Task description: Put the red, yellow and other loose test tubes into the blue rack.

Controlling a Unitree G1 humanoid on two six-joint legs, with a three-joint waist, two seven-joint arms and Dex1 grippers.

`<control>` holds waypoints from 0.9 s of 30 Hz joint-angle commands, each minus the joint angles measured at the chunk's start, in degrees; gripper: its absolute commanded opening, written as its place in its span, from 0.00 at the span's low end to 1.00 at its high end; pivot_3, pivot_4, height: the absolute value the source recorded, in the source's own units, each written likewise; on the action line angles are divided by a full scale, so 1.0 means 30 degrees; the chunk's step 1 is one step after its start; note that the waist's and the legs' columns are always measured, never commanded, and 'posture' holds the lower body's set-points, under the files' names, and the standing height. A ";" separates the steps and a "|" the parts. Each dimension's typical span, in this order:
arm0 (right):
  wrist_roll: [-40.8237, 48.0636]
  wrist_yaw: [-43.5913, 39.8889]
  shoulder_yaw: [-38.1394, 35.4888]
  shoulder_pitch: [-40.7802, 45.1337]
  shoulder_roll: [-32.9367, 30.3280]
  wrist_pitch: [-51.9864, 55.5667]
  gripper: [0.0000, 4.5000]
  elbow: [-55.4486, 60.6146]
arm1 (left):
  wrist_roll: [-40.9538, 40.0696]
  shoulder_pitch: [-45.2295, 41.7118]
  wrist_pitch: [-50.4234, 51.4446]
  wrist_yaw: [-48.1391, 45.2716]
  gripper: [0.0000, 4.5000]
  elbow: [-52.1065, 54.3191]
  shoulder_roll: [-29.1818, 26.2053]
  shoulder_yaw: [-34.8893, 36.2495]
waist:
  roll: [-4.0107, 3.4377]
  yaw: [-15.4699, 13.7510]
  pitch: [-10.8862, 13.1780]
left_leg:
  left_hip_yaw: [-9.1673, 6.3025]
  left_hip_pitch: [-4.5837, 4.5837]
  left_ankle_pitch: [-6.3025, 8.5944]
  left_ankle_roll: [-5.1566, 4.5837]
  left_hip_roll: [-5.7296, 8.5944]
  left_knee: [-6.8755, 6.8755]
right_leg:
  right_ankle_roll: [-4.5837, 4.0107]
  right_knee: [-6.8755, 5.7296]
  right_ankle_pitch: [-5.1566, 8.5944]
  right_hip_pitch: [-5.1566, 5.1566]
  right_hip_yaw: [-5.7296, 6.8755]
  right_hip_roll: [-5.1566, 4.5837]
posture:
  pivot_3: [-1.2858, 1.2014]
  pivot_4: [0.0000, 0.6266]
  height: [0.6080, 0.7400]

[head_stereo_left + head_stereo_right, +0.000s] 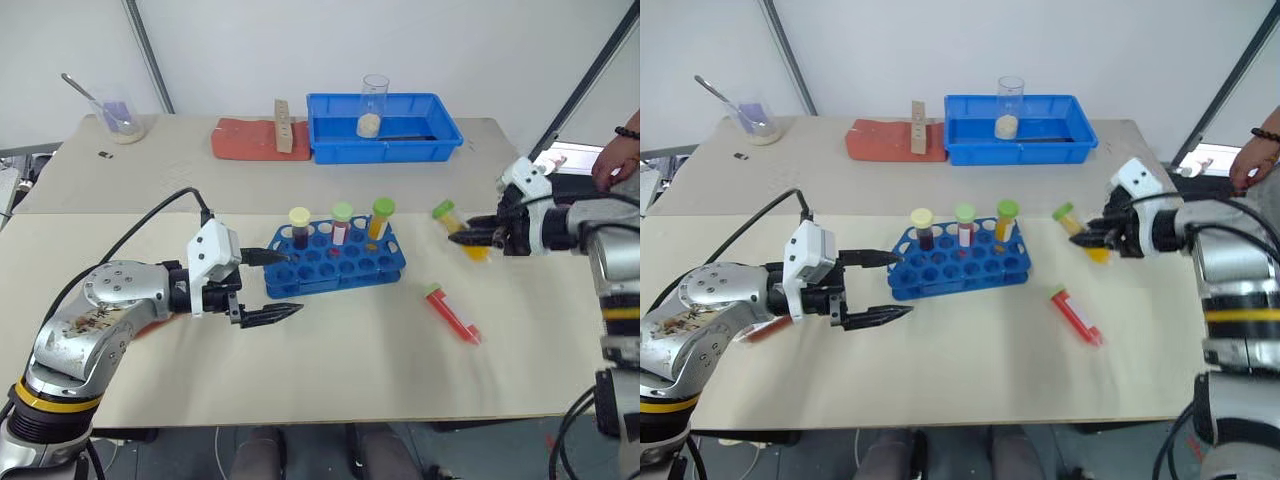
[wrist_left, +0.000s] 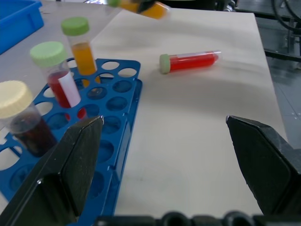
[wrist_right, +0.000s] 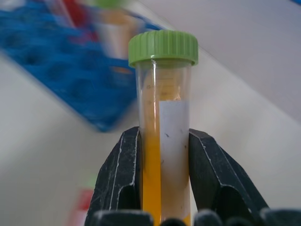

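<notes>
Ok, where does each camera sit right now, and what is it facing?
Left eye: head camera, looking down over the table; both arms show, blue rack mid-table.
Right eye: the same scene, slightly offset.
Left wrist: along the open left gripper, facing the rack and the red tube lying on the table.
Right wrist: along the right gripper, shut on the yellow tube.
Shared: the rack is in all four views.

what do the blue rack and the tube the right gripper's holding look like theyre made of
Blue rack: probably moulded plastic, opaque with a slight sheen, its round holes uniform.
Yellow tube, clamped in the right gripper: clear wall, likely plastic though glass can't be ruled out; a ribbed green cap that looks plastic; a white paper-like label.
</notes>
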State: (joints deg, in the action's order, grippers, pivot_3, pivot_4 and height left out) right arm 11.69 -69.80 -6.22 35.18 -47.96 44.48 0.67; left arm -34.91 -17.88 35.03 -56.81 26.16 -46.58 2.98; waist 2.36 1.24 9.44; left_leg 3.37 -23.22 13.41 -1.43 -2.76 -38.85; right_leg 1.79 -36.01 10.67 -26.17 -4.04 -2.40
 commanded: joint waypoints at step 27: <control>-0.0881 1.3565 0.0595 -0.4603 1.2374 -1.5500 0.22 -0.1139 | 0.0466 -0.0263 -0.2098 -0.0045 1.00 -0.0848 0.0981 0.0350 | 0.0008 0.0251 -0.0005 | -0.0015 0.0022 -0.0093 0.0091 -0.0017 -0.0022 | 0.0036 -0.0018 -0.0032 0.0020 0.0003 0.0021 | 0.52 0.24 1.00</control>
State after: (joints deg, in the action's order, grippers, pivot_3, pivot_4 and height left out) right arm 9.20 -30.08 -4.57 20.36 -11.02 0.35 -2.97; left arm -33.37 -18.34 29.75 -56.94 22.09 -43.48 3.30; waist 2.38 2.00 9.42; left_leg 3.32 -23.16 13.13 -1.15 -2.81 -38.91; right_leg 1.90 -36.06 10.57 -26.11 -4.03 -2.34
